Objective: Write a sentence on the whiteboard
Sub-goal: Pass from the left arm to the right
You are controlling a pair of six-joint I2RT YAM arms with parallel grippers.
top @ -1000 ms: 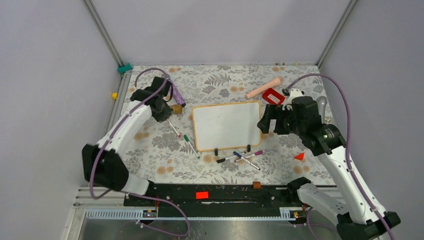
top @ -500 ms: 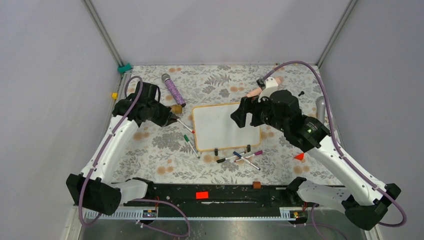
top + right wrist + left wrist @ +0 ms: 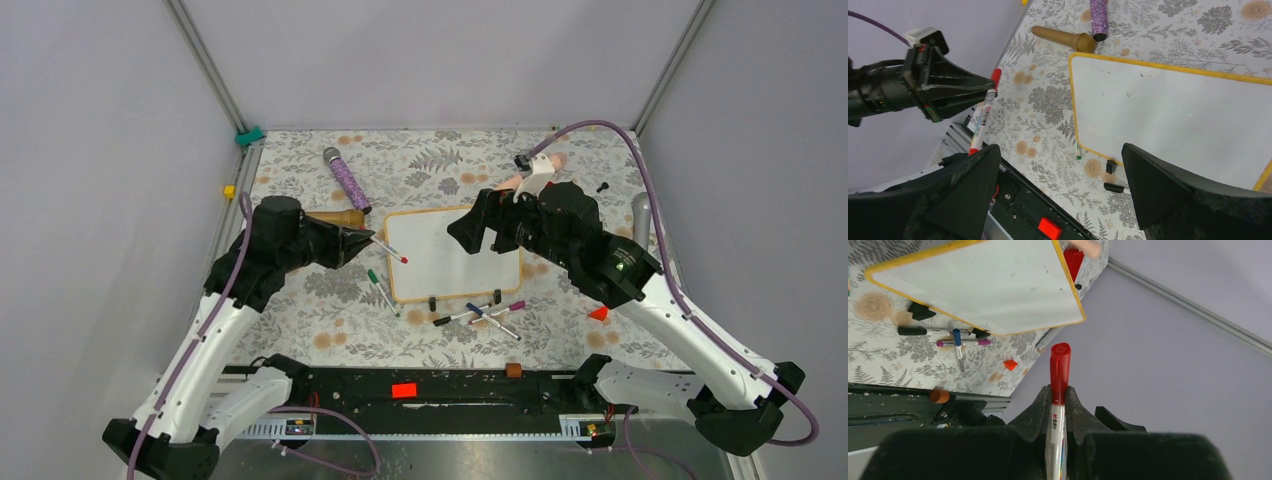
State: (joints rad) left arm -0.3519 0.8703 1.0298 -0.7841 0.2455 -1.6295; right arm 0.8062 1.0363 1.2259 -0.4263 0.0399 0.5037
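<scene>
Whiteboard [image 3: 430,260] lies flat, left gripper [image 3: 1059,392] clamps one red marker [image 3: 1060,360], right gripper [image 3: 1059,150] gapes wide, empty

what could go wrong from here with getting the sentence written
1. The red marker in the left gripper still wears its cap, so nothing would write until it comes off.
2. It's pinched near the cap end, the long barrel free, so it may pivot under pressure.
3. The blank whiteboard looks unheld and could slide.
</scene>
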